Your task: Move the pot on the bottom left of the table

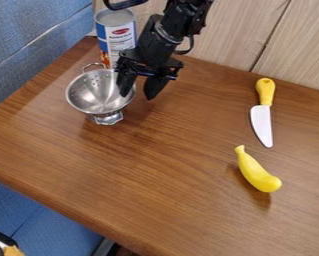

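The gripper [139, 91] hangs at the steel colander [93, 95], its fingers apart, one seemingly inside the rim

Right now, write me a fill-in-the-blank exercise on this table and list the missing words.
The wall of the round silver metal colander is pierced with small ____.
The white-bladed toy knife has a handle coloured ____.
The curved yellow toy banana lies ____ (nearer or farther) from the camera's side than the knife.
The fingers of the black two-finger gripper are ____ (open or shut).

Missing words: holes; yellow; nearer; open
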Robot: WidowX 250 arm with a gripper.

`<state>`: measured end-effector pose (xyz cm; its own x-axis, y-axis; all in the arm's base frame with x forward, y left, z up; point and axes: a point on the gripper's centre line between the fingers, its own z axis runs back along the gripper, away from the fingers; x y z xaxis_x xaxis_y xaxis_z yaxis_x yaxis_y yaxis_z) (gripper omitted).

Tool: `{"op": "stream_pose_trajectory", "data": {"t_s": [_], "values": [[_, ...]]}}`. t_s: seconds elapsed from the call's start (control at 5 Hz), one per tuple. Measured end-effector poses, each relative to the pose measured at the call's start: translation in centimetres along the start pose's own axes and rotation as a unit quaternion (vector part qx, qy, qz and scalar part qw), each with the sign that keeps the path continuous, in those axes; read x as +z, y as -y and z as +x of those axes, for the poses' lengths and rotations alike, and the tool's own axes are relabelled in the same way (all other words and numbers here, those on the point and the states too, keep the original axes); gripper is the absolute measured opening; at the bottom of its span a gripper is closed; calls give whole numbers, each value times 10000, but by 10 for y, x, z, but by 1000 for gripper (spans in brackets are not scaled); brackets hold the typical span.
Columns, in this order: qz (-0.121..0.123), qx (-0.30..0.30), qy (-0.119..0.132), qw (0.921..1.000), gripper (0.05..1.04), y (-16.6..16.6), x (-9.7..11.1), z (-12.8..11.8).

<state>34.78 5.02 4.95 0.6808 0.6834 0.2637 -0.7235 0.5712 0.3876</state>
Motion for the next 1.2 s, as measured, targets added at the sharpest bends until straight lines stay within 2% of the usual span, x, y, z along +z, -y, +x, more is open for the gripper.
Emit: {"op": "stream_pose_trajectory", "data": {"t_s": [0.2, 0.4, 0.6, 0.8, 1.2], "values": [[-10, -44, 0, 10000, 347, 0, -3, -2], [-29, -168, -12, 9999, 146, 0, -4, -4], [-124, -449, -37, 9989, 81, 2, -4, -5], [-179, -641, -33, 9978, 81, -1, -3, -8], [-115, -669, 53, 9977, 81, -37, 8, -5]]}}
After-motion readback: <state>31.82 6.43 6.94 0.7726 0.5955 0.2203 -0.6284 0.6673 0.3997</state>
